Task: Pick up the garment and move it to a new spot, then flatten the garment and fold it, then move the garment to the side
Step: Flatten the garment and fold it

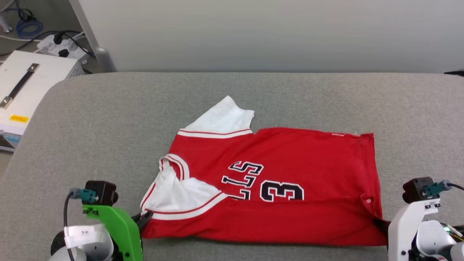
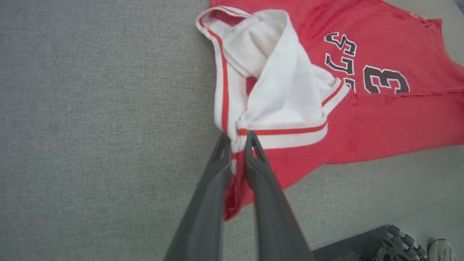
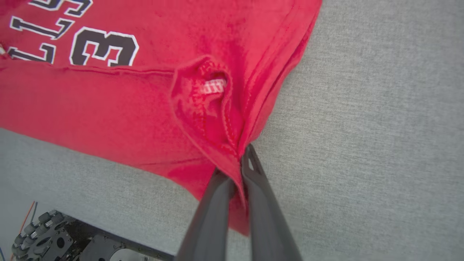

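The garment, a red jersey with white sleeves and black lettering, lies sideways on the grey surface, its near long edge folded up over the front. My left gripper is shut on the garment at the striped trim by the near sleeve; in the left wrist view my left gripper pinches that trim and red cloth between its fingers. My right gripper is shut on the near hem corner, and in the right wrist view my right gripper clamps the bunched red hem of the garment.
The grey padded table reaches back to a pale wall. A white box with a black handle, cables and a power strip sit at the far left beyond the table's rounded corner. A wheeled base shows below the table's near edge.
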Robot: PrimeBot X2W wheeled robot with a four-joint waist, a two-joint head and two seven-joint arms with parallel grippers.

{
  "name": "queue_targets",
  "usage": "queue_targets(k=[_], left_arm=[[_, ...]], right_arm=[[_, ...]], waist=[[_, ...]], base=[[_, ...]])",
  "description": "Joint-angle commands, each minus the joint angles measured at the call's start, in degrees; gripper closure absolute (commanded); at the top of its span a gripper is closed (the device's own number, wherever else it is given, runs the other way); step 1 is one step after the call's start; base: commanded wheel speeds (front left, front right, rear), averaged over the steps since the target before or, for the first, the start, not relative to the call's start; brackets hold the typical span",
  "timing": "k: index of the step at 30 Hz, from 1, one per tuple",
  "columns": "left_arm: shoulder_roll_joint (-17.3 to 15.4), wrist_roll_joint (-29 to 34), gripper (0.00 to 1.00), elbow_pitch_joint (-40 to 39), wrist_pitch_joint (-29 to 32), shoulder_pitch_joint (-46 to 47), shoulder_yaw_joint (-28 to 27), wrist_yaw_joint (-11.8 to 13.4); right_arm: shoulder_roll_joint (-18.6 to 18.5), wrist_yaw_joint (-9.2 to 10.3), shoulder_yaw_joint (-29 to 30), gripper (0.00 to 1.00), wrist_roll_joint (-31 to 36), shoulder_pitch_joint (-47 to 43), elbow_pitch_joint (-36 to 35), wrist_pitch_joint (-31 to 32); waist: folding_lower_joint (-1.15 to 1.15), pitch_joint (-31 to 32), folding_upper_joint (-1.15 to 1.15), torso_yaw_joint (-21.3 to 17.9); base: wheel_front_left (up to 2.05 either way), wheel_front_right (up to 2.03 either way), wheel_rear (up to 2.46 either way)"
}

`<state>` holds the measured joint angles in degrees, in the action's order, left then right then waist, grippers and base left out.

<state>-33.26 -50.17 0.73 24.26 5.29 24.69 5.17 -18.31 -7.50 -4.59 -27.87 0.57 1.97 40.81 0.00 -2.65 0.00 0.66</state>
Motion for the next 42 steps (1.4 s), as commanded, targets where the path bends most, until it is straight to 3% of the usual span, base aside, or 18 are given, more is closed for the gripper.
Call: queue_targets(k=[1,6,14,15,16,17,18,26,34,37,42], left_arm=[[-1.07,-1.09,1.00,-0.59,0.05,-1.81,-0.58,0.73],[-2.07,-2.17,1.00,-1.40,1.23,-6.03,-0.52,2.27],[1.96,-3.69,1.00,3.27,-1.07,-7.23,0.44,1.68],[2.41,-3.61,0.91,4.39,-1.65,-6.77,0.43,1.42],[2.99,-3.75,0.75,5.70,-1.84,-6.30,0.63,1.01],[3.41,-3.84,0.62,6.67,-1.98,-5.87,0.78,0.64],[3.86,-3.79,0.00,7.65,-2.37,-5.30,0.87,0.33],[4.21,-0.61,0.00,9.25,-7.79,-1.99,0.00,0.20],[5.39,3.74,0.00,6.96,-14.05,3.90,-0.96,1.31],[7.02,7.56,0.00,6.79,-18.20,9.88,-0.99,2.52],[8.46,9.75,0.00,8.79,-19.94,16.71,-0.61,2.21]], right_arm=[[-0.14,0.01,0.19,1.00,-0.26,-1.32,-1.02,0.47],[0.91,0.01,1.57,1.00,0.22,-5.75,-3.17,2.15],[3.64,0.01,2.70,1.00,1.22,-9.01,0.13,-0.04],[3.95,0.01,2.79,1.00,1.09,-9.03,0.81,-0.67],[4.18,0.01,2.81,0.75,1.09,-8.98,1.50,-1.56],[4.45,0.01,2.93,0.23,1.07,-8.92,1.93,-2.47],[4.74,0.01,2.95,0.00,0.96,-8.80,2.34,-3.73],[5.88,0.01,3.11,0.00,2.71,-7.35,-0.50,-20.48],[8.88,0.01,6.16,0.00,11.29,-4.75,-4.50,-32.69],[9.81,0.01,5.90,0.00,12.97,-1.76,-8.53,-37.91],[9.71,0.01,5.41,0.00,12.01,1.55,-10.93,-40.83]], waist=[[0.00,1.97,0.00,0.28],[0.00,2.93,0.00,0.65],[0.00,1.82,0.00,0.43],[0.00,1.73,0.00,0.39],[0.00,1.66,0.00,0.33],[0.00,1.60,0.00,0.27],[0.00,1.58,0.00,0.17],[0.00,1.39,0.00,-0.56],[0.00,-0.54,0.00,-1.32],[0.00,-4.72,0.00,-2.35],[0.00,-9.96,0.00,-3.99]], base=[[0.00,0.00,0.00],[0.00,0.00,0.00],[0.00,0.00,0.00],[0.00,0.00,0.00],[0.00,0.00,0.00],[0.00,0.00,0.00],[0.00,0.00,0.00],[0.00,0.00,0.00],[0.00,0.00,0.00],[0.00,0.00,0.00],[0.00,0.00,0.00]])
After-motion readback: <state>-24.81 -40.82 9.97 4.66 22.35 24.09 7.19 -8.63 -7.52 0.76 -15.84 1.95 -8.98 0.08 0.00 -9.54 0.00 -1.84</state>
